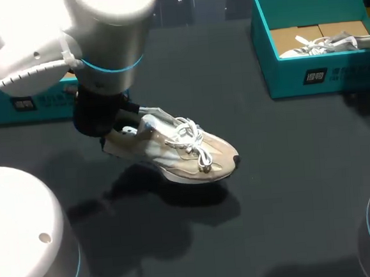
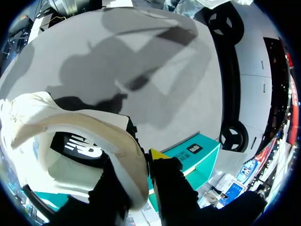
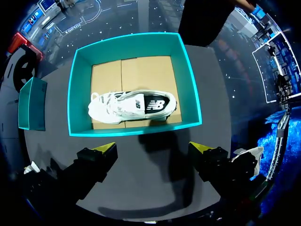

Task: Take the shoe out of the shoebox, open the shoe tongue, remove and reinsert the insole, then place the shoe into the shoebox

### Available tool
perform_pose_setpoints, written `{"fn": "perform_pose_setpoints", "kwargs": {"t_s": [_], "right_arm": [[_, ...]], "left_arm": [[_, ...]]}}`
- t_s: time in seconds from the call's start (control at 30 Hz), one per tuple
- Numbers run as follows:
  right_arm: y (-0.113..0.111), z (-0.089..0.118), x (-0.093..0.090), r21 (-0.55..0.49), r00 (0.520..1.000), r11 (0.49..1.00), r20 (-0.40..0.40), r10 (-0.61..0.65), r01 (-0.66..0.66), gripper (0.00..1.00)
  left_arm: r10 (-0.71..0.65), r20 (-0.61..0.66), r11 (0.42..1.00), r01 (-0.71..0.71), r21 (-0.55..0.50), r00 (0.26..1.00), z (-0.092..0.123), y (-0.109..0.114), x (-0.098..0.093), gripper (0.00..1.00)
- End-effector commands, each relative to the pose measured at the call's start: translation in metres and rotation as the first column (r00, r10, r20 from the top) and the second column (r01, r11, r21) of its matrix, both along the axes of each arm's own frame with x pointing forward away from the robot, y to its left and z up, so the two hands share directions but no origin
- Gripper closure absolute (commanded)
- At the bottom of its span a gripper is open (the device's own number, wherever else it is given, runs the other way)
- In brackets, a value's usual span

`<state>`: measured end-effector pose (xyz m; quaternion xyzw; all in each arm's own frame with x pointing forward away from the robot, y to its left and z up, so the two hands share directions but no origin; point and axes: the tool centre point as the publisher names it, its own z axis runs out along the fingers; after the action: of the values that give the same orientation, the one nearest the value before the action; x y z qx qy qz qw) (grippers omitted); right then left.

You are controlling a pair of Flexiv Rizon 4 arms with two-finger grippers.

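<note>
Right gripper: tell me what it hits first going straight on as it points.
Most likely the white sneaker lying in the open teal shoebox, which sits straight ahead of the open right gripper. Depth is unclear; the box's near wall might come first.

Shoe: left of the table's middle, toe pointing right.
My left gripper: at the shoe's heel, one finger on each side of the collar.
Shoebox: far right, second shoe inside.
My right gripper: above the table, just before the shoebox.
Other shoebox: far left, behind my left arm.
</note>
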<state>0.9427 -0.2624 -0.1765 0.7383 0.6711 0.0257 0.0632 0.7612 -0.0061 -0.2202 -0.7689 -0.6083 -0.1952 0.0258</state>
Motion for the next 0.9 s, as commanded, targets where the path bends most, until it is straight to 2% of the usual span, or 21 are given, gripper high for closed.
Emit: {"fn": "perform_pose_setpoints", "kwargs": {"t_s": [0.03, 0.2, 0.43, 0.9], "right_arm": [[0.000, 0.000, -0.001, -0.001, 1.000, 1.000, 0.002, -0.002, 0.002, 0.00], [0.000, 0.000, -0.001, -0.001, 1.000, 1.000, 0.002, -0.002, 0.002, 0.00], [0.000, 0.000, -0.001, -0.001, 1.000, 1.000, 0.002, -0.002, 0.002, 0.00], [0.000, 0.000, -0.001, -0.001, 1.000, 1.000, 0.002, -0.002, 0.002, 0.00]], "left_arm": [[-0.001, -0.002, 1.000, 0.001, -0.004, 1.000, 0.002, 0.001, 0.001, 1.00], [-0.001, -0.002, 1.000, 0.001, -0.004, 1.000, 0.002, 0.001, 0.001, 1.00], [0.083, -0.034, 0.995, -0.080, 0.066, 0.996, -0.031, -0.031, -0.013, 1.00], [0.065, -0.067, 0.997, -0.062, 0.047, 0.996, -0.077, -0.081, -0.029, 1.00]]}}
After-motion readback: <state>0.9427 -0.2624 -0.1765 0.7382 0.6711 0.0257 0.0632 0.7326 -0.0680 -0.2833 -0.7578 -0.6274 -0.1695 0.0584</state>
